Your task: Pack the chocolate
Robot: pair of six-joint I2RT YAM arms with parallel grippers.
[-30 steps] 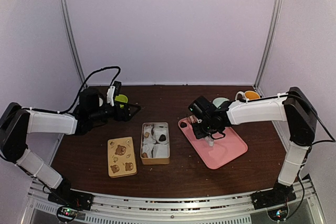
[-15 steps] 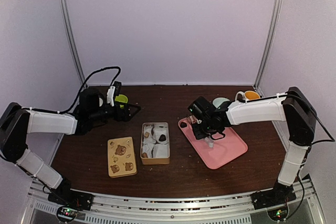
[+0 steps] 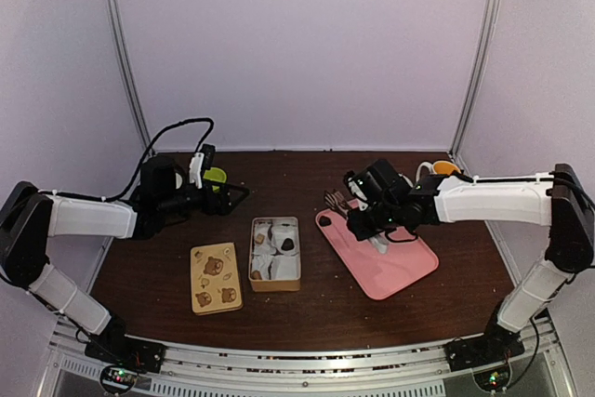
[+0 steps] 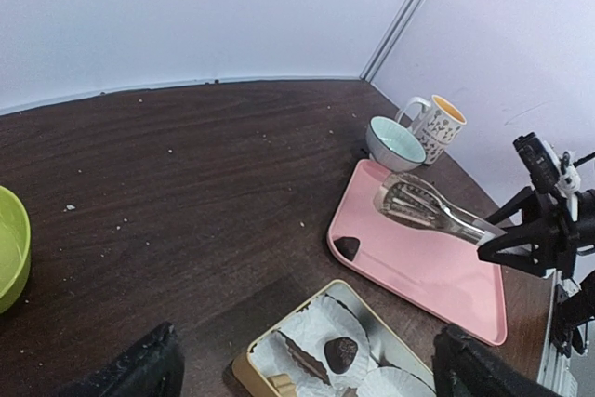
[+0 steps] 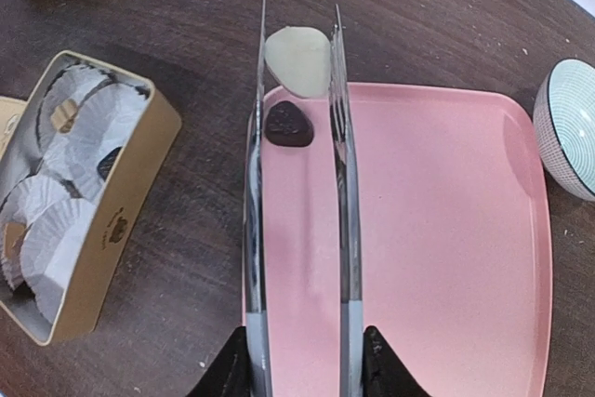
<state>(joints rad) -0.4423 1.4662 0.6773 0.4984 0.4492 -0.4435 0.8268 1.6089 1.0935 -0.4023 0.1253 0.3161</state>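
- Top external view:
  - The tin point(image 3: 275, 253) stands open near the table centre. Its lid point(image 3: 215, 276) lies flat just beside it on the left.
  - The right gripper point(image 3: 372, 218) is clenched on the tongs point(image 3: 337, 200), which reach over the far-left corner of the pink tray point(image 3: 395, 267).
  - The left gripper point(image 3: 232, 196) rests well apart from the tin, near the green bowl point(image 3: 215, 175).
- Left wrist view:
  - The left gripper's fingers point(image 4: 130, 374) stand wide apart and grasp nothing.
  - One loose chocolate point(image 4: 348, 247) lies on the tray corner nearest the tin and is not yet packed.
  - One packed chocolate point(image 4: 341, 352) sits in a paper cup inside the tin.
  - The tongs are raised above the tray and are clear of the loose chocolate.
- Right wrist view:
  - The tong blades are spread. The loose chocolate lies between them, close to the left blade, and is not pinched.
  - A pale rounded shape point(image 5: 297, 60) is held between the tips of the tongs. We cannot identify it.
  - In the tin, some paper cups point(image 5: 88, 141) hold dark or light brown pieces. Others appear vacant.
- Progress assessment:
  - We judge the task partly complete: several pieces are packed and one dark piece is left on the tray.
  - We judge the steps left as follows: carry the pale shape in the tongs to a vacant cup, pack the dark piece, then probably fit the lid.
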